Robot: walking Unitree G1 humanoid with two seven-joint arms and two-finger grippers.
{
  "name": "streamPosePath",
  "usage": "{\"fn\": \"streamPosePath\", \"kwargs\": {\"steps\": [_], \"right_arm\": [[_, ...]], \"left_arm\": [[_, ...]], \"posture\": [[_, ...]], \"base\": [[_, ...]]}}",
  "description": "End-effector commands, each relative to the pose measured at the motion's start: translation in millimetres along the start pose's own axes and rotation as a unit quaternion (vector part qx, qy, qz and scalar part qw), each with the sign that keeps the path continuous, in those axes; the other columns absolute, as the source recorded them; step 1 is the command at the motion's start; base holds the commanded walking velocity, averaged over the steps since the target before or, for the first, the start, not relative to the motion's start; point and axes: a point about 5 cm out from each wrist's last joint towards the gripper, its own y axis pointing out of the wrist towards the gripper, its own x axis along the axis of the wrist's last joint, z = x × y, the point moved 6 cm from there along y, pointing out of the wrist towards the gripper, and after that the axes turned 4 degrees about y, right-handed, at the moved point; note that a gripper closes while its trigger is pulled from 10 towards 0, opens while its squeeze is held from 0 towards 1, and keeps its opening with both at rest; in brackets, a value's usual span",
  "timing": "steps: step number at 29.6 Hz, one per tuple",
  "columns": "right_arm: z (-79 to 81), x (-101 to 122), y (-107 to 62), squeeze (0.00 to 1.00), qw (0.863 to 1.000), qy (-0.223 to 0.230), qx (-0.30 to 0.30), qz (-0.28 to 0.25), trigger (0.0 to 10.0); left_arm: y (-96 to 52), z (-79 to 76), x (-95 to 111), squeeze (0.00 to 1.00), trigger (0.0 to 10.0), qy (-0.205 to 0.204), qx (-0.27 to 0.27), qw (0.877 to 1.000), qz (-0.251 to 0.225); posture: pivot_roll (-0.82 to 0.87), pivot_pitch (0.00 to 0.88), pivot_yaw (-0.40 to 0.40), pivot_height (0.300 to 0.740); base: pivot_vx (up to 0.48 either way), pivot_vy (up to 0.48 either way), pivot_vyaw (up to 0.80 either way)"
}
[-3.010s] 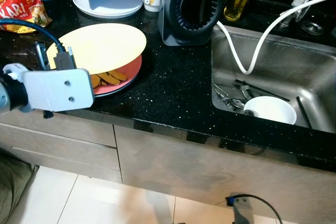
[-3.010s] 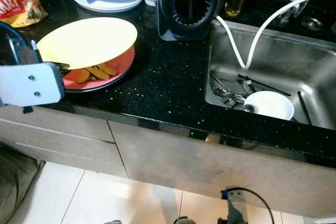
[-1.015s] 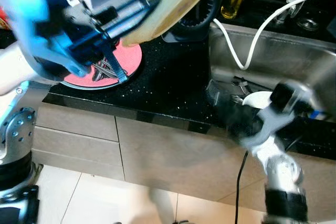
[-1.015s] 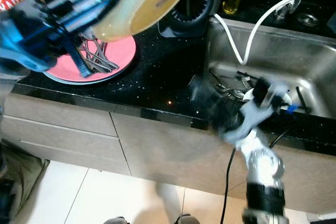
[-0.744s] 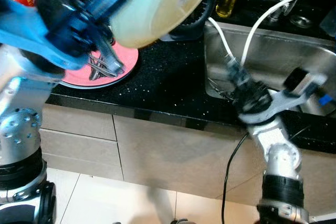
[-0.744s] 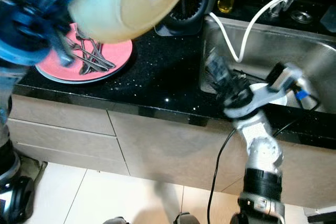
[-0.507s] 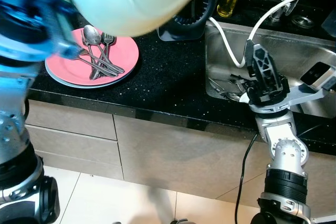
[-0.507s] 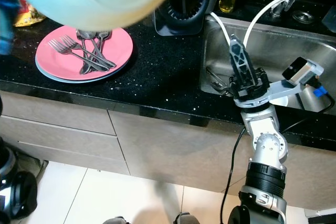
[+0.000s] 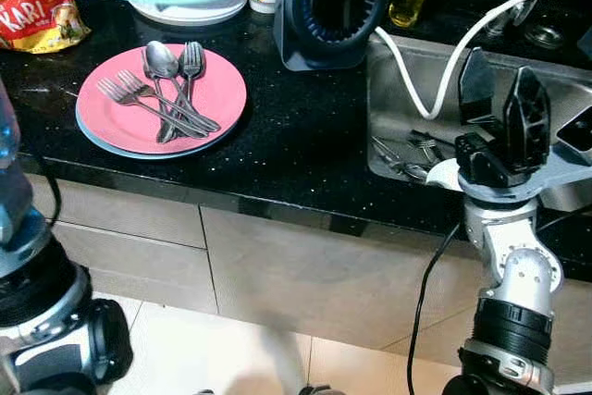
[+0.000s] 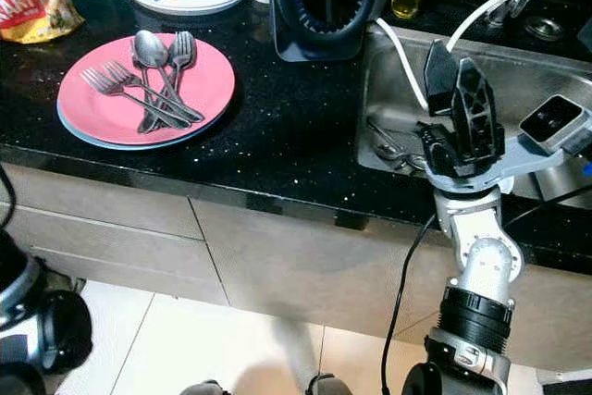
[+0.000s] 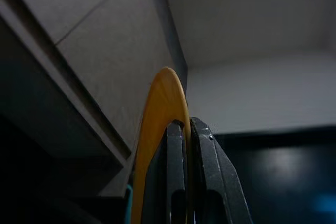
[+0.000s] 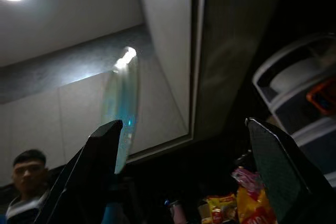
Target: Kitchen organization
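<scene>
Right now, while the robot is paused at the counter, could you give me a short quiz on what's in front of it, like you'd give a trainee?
1. True or false: the pink plate on the black counter holds forks and spoons.
2. What is the left gripper shut on? A) a fork B) a yellow plate C) a cup
3. Fill in: the right gripper, fingers open and pointing up, stands by the front rim of the ____.

Key
1. True.
2. B; the wrist view shows the plate's edge between the fingers.
3. sink, where a white bowl and cutlery lie.
</scene>
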Motion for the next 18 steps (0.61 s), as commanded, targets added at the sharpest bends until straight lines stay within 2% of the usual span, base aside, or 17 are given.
{"fn": "streamPosePath", "kwargs": {"steps": [1, 2, 4, 8, 9, 10, 12, 13, 14, 18], "right_arm": [[13.1, -3.3, 8.7, 0.00, 0.999, 0.001, 0.033, 0.016, 10.0], [13.1, -3.3, 8.7, 0.00, 0.999, 0.001, 0.033, 0.016, 10.0], [21.8, -9.5, 15.9, 0.00, 0.998, 0.007, 0.053, 0.029, 10.0], [27.7, -13.2, 19.3, 0.00, 0.997, 0.014, 0.065, 0.037, 10.0], [30.7, -20.1, 21.6, 0.00, 0.996, 0.016, 0.068, 0.055, 10.0], [32.3, -29.6, 24.0, 0.00, 0.995, 0.015, 0.068, 0.077, 10.0], [32.3, -29.6, 24.0, 0.00, 0.995, 0.015, 0.068, 0.077, 10.0], [33.3, -38.5, 25.7, 0.00, 0.993, 0.015, 0.066, 0.098, 10.0], [32.7, -49.1, 27.1, 0.00, 0.991, 0.011, 0.062, 0.119, 10.0], [31.9, -68.3, 29.8, 0.00, 0.988, 0.013, 0.055, 0.147, 10.0]], "left_arm": [[-9.1, 7.0, 3.4, 0.00, 0.0, -0.041, 0.023, 0.998, -0.029], [-9.1, 7.0, 3.4, 0.00, 0.0, -0.041, 0.023, 0.998, -0.029], [-19.4, 16.7, 4.1, 0.00, 0.0, -0.074, 0.052, 0.995, -0.049], [-26.9, 22.9, 2.9, 0.00, 0.0, -0.095, 0.071, 0.991, -0.055], [-33.7, 29.0, -0.8, 0.00, 1.2, -0.109, 0.086, 0.989, -0.058], [-39.8, 34.2, -6.5, 0.00, 2.9, -0.123, 0.100, 0.986, -0.057], [-39.8, 34.2, -6.5, 0.00, 2.9, -0.123, 0.100, 0.986, -0.057], [-45.1, 38.5, -12.9, 0.00, 4.0, -0.138, 0.112, 0.983, -0.055], [-50.2, 42.0, -20.7, 0.00, 9.7, -0.152, 0.122, 0.979, -0.051], [-58.5, 45.8, -35.3, 0.00, 10.0, -0.184, 0.137, 0.972, -0.044]], "posture": [[0.14, 0.117, -0.066, 0.740], [0.14, 0.117, -0.066, 0.740], [0.14, 0.114, -0.066, 0.740], [0.14, 0.112, -0.065, 0.740], [0.13, 0.114, -0.062, 0.740], [0.13, 0.115, -0.063, 0.740], [0.13, 0.115, -0.063, 0.740], [0.13, 0.115, -0.060, 0.740], [0.13, 0.115, -0.060, 0.740], [0.12, 0.118, -0.058, 0.740]], "base": [[0.000, 0.000, 0.00], [0.000, 0.000, 0.00], [0.000, 0.000, 0.00], [0.000, 0.000, 0.00], [0.000, 0.000, 0.00], [0.000, 0.000, 0.00], [0.000, 0.000, 0.00], [0.000, 0.000, 0.00], [0.000, 0.000, 0.00], [0.000, 0.000, 0.00]]}}
